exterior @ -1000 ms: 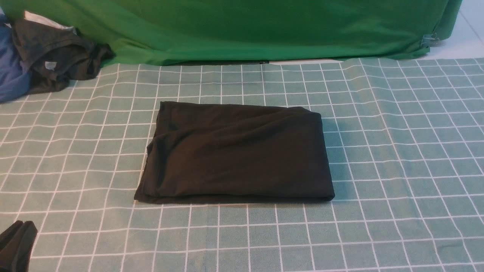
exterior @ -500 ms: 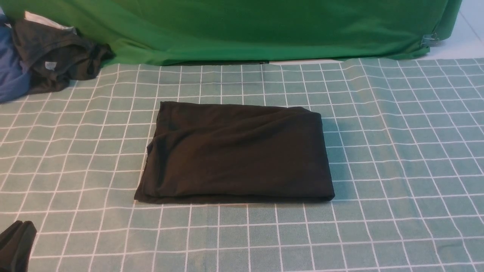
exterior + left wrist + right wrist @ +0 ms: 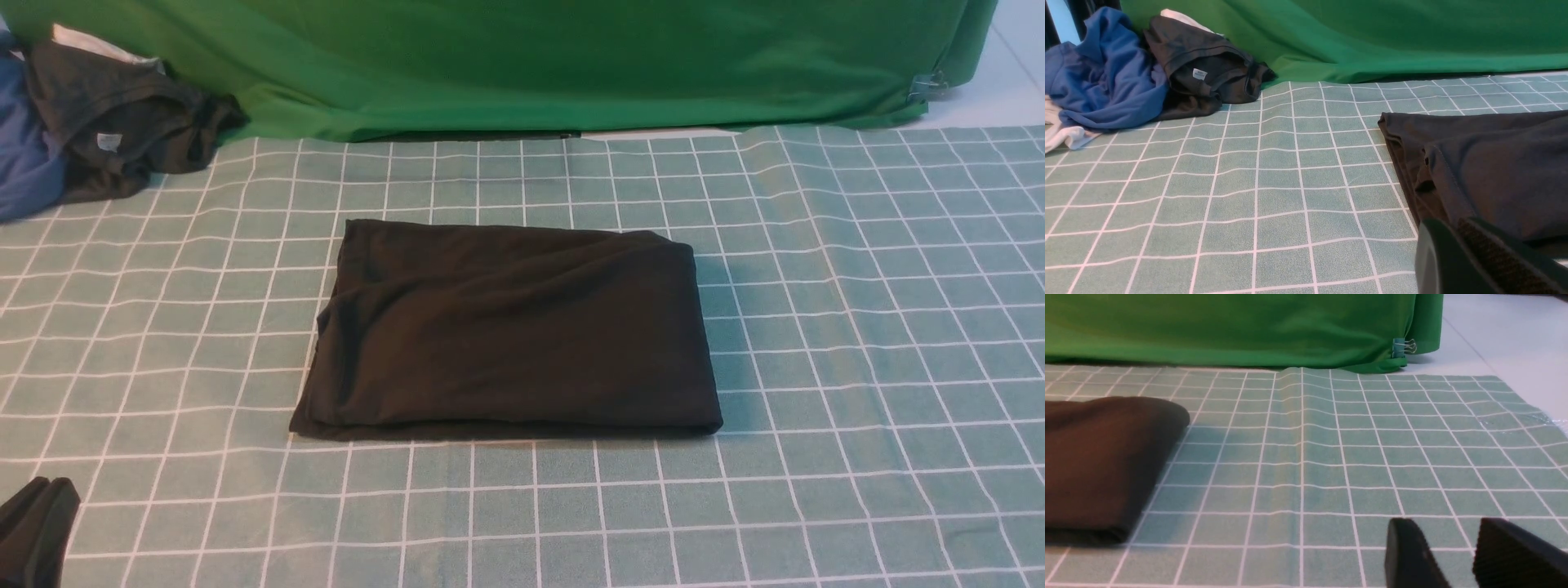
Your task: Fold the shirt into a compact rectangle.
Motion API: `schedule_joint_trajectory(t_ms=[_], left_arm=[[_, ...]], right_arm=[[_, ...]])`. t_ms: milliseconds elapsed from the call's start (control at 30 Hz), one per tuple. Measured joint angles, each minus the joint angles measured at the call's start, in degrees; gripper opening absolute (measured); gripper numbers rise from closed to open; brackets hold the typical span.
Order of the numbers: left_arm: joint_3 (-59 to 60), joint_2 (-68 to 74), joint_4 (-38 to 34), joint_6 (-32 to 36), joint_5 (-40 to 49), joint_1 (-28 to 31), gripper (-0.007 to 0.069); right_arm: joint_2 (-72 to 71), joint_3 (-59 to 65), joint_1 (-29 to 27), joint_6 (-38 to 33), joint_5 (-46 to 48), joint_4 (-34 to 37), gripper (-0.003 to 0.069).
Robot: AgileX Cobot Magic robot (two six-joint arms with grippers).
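The shirt (image 3: 510,327) lies folded into a dark, nearly neat rectangle in the middle of the green checked tablecloth (image 3: 857,327), with no print or label showing. My left gripper (image 3: 37,523) sits low at the near left corner of the front view, its fingers pressed together and holding nothing; in its wrist view it hovers well clear of the shirt's left edge, where layered hems peek out unevenly. My right gripper (image 3: 1457,555) hangs over bare cloth, well apart from the shirt's rounded right fold, its jaws partly spread and empty. I judge the folding all but finished — what remains is to leave the bundle alone and keep both arms clear. If I tidy anything, it should be that loose left edge, nudged inward gently so the layers line up without dragging the whole stack. At the far left a crumpled dark grey garment (image 3: 122,122) and a blue garment (image 3: 24,163) sit in a heap — no part of this job.
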Motion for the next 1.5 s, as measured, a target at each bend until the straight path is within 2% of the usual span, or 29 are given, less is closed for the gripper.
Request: schedule_joint_trajectory(t_ms=[167, 1500], left_arm=[[0.0, 0.0, 0.0, 0.0, 0.0, 0.0, 0.0013], [0.0, 0.0, 0.0, 0.0, 0.0, 0.0, 0.0015]], right_arm=[[0.0, 0.0, 0.1, -2.0, 0.0, -0.1, 0.0239], [0.0, 0.0, 0.1, -2.1, -0.2, -0.2, 0.0239]])
